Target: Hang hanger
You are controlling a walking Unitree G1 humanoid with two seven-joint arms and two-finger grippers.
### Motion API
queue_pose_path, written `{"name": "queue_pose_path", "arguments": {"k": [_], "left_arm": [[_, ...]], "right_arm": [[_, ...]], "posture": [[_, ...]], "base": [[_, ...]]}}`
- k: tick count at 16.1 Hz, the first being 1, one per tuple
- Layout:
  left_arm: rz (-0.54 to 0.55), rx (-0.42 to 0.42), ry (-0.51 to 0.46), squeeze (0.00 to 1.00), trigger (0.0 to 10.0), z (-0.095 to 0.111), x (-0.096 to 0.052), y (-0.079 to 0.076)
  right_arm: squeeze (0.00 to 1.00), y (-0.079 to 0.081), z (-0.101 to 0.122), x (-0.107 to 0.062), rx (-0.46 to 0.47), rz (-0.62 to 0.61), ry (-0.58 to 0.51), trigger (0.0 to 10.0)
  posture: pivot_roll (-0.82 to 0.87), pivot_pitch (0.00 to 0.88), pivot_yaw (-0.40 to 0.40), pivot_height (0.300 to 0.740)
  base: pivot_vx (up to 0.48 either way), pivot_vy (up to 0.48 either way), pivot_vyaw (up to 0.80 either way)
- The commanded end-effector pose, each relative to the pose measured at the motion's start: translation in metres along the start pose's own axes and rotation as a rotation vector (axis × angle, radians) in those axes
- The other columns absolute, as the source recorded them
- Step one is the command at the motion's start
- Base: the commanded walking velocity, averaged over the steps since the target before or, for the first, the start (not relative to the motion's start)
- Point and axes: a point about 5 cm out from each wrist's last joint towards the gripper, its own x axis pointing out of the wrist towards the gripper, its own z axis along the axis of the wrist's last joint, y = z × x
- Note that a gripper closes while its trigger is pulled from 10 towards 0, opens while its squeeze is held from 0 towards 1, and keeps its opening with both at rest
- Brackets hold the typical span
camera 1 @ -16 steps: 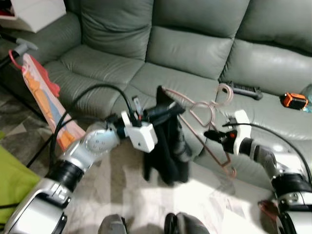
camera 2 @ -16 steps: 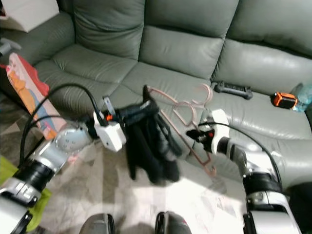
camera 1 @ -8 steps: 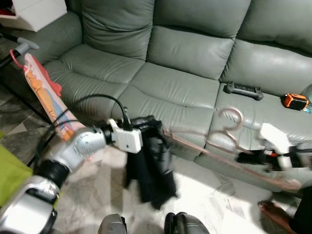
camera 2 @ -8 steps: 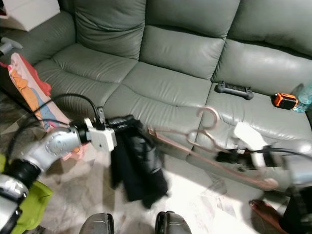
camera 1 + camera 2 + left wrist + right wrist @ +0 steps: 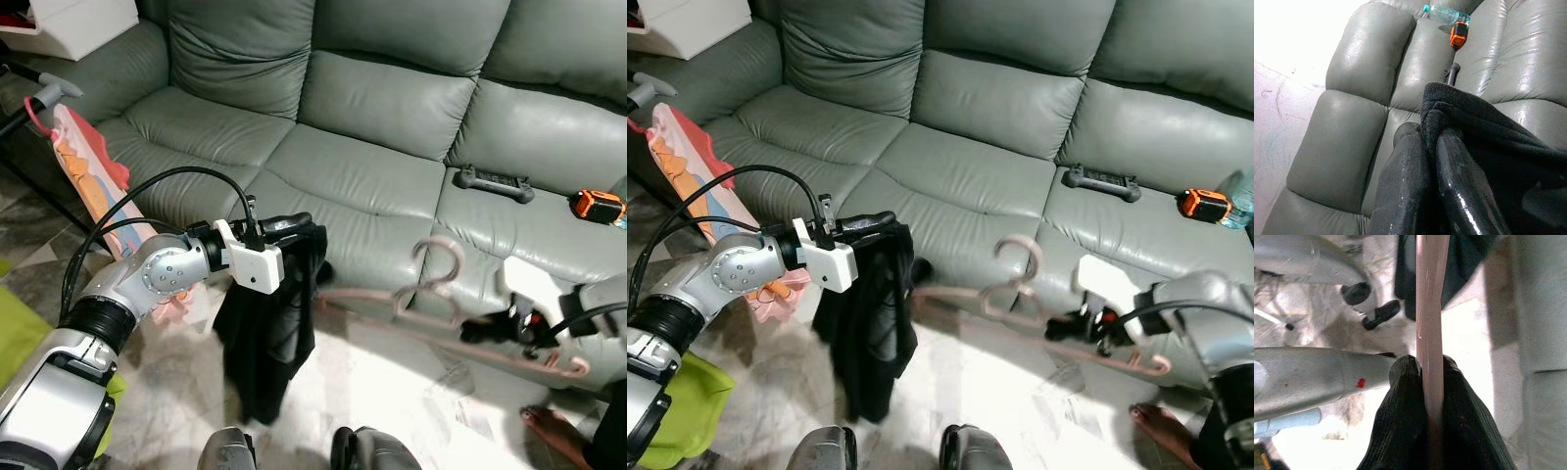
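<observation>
Hanger (image 5: 1019,294) blurred, pinched by right end effector (image 5: 1425,382), left end effector (image 5: 1432,142) clamping black garment (image 5: 265,333).

Open floor (image 5: 392,392) sits between the left hand (image 5: 294,223) and right hand (image 5: 480,328). Sofa front (image 5: 382,225) blocks just beyond both, and the dangling black garment (image 5: 265,333) and pink hanger (image 5: 431,304) crowd that gap.

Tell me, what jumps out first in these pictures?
A black garment dangles over the floor before the grey sofa, pinched in the left end effector. Beside it, the right end effector grips a pink hanger, held apart from the cloth. On the sofa's right seat lies a bright orange gadget.
</observation>
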Motion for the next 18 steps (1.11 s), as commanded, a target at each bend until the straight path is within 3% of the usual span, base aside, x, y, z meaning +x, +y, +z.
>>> {"name": "queue_pose_path", "arguments": {"k": [1,4,5,7,12,14,16,17,18], "left_arm": [[0.012,0.031,-0.032,0.0,10.0,0.004,-0.001,0.007],[0.006,0.04,0.0,0.0,10.0,-0.002,-0.003,0.003],[0.02,0.052,0.064,0.0,10.0,-0.011,-0.003,0.002],[0.036,0.047,0.11,0.0,10.0,-0.017,-0.004,0.001],[0.054,0.036,0.118,0.0,10.0,-0.019,-0.003,-0.003],[0.058,0.033,0.187,0.0,10.0,-0.028,-0.01,-0.005],[0.034,-0.005,0.261,0.0,10.0,-0.037,-0.015,-0.012],[0.032,-0.048,0.319,0.0,10.0,-0.043,-0.019,-0.019],[0.09,-0.153,0.398,0.0,10.0,-0.05,-0.025,-0.029]], "right_arm": [[0.0,0.003,0.005,0.0,-0.051,0.036,0.01,10.0],[0.0,0.008,0.011,0.005,-0.138,0.052,0.042,10.0],[0.0,0.014,0.012,0.011,-0.242,0.042,0.102,10.0],[0.0,0.021,0.007,0.022,-0.289,0.043,0.135,10.0],[0.0,0.034,-0.013,0.034,-0.283,0.04,0.172,10.0],[0.0,0.03,0.016,0.03,-0.238,-0.087,-0.071,10.0],[0.0,0.018,0.026,0.024,-0.218,-0.253,-0.18,10.0],[0.0,0.013,0.028,0.025,-0.207,-0.343,-0.233,10.0],[0.0,0.015,0.031,0.037,-0.179,-0.399,-0.287,10.0]], "posture": [[-0.05,0.122,0.007,0.74],[-0.06,0.124,0.013,0.74],[-0.06,0.124,0.015,0.74],[-0.07,0.124,0.016,0.74],[-0.07,0.126,0.015,0.74],[-0.07,0.123,0.009,0.74],[-0.08,0.121,0.01,0.74],[-0.09,0.117,0.014,0.74],[-0.09,0.114,0.017,0.74]], "base": [[0.0,0.0,0.0],[0.0,0.0,0.0],[0.0,0.0,0.0],[0.0,0.0,0.0],[0.0,0.0,0.0],[0.0,0.0,0.0],[0.0,0.0,0.0],[0.0,0.0,0.0],[0.0,0.0,0.0]]}}
